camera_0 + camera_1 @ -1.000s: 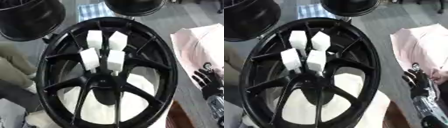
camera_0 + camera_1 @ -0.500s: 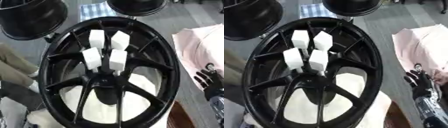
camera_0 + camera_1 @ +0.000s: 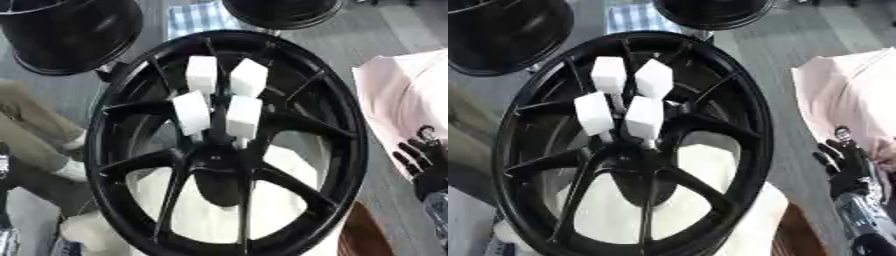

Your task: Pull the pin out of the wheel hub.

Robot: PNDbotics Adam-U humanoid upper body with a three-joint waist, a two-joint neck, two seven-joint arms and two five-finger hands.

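A black hub (image 3: 223, 150) is being shown lying face up in the middle of the view, its spokes spreading from a dark centre. Four white blocks, the pins (image 3: 217, 102), are being held upright in the hub just above that centre, two nearer the rim and two nearer the middle, close together. The right hand (image 3: 846, 165) is being kept at the right edge, well apart from the hub, beside a pink cloth (image 3: 407, 100); its fingers are being held straight and relaxed, grasping nothing. The left hand is not being shown. Two more black rims (image 3: 70, 35) are being seen at the far side.
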